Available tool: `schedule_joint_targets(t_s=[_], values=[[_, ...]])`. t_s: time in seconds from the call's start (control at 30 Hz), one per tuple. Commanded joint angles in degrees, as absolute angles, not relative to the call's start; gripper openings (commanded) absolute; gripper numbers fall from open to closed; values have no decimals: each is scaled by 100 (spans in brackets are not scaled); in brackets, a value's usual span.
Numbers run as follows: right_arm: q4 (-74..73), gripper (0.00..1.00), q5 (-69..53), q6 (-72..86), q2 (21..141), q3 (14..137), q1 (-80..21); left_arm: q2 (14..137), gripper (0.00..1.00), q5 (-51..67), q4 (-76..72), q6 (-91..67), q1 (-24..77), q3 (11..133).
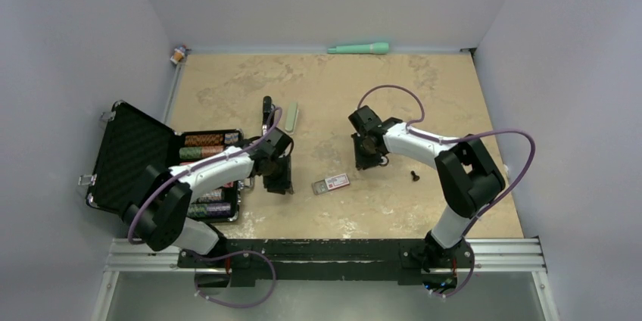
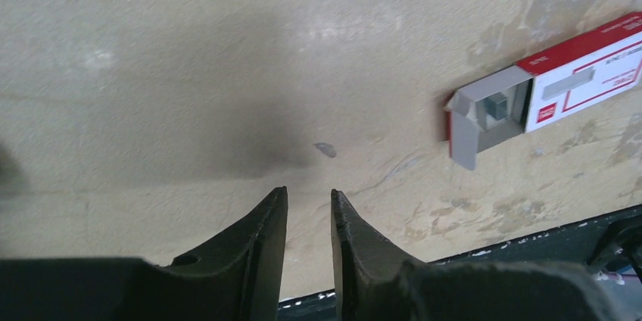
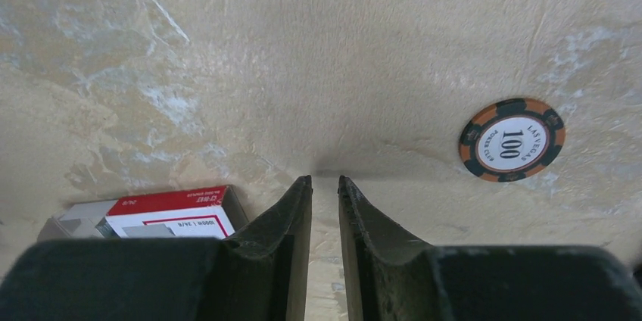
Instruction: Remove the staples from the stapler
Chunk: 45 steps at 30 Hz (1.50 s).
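The slim black stapler (image 1: 266, 104) lies on the tan table (image 1: 424, 101), just left of a pale green oblong case (image 1: 291, 116). It is beyond my left gripper (image 1: 278, 179) and in neither wrist view. No staples show on it. In the left wrist view my left gripper (image 2: 309, 194) hangs over bare table with only a narrow gap between its jaws and nothing in it. A tiny grey fleck (image 2: 325, 149) lies just ahead; I cannot tell what it is. My right gripper (image 1: 369, 156) (image 3: 324, 180) is likewise nearly closed and empty, low over the table.
A small staple box (image 1: 331, 183) with a red-and-white label lies between the grippers, its end open (image 2: 492, 113) (image 3: 170, 211). A poker chip (image 3: 512, 139) lies right of the right gripper. An open black chip case (image 1: 136, 154) stands at the left. A green pen-like object (image 1: 359, 48) lies at the back.
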State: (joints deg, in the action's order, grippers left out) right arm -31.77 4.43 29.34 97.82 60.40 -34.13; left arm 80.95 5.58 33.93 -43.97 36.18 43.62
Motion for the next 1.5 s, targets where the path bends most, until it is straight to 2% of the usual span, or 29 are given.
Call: schedule_joint_targets(t_s=[0.0,0.13,0.73,1.47], values=[[-3019,23,186,2961,9509,5828,-3464,8425,30,753,2989,-4482,3766,4843],[-3047,20,179,2896,9532,5748,-3542,8756,29,879,2848,-4482,3842,4975],[-2912,19,-460,2398,9901,5951,-3976,9545,27,1299,2711,-4395,4029,5377],[-2925,19,-595,2290,10133,6200,-4251,9631,24,1390,2585,-4377,4026,5283]])
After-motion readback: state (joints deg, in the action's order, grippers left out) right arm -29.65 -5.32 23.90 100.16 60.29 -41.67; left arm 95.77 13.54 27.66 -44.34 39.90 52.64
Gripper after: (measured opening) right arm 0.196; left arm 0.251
